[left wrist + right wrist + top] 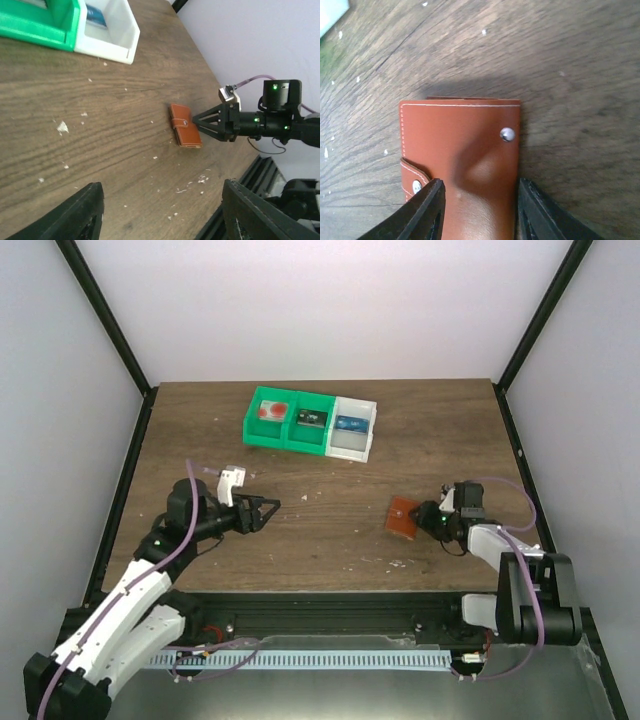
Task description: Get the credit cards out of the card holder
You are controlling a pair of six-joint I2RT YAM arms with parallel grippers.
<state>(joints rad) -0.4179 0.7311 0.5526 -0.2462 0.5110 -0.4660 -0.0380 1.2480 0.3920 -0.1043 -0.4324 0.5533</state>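
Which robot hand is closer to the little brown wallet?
The right one. The right gripper is right at the wallet, its open fingers over one end of it. The left gripper sits far off across the table, open and holding nothing.

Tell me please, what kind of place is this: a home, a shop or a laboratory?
Most likely a robot test booth in a laboratory: plain white walls and black frame posts enclose one wooden table, with the left arm and right arm bolted at its near edge.
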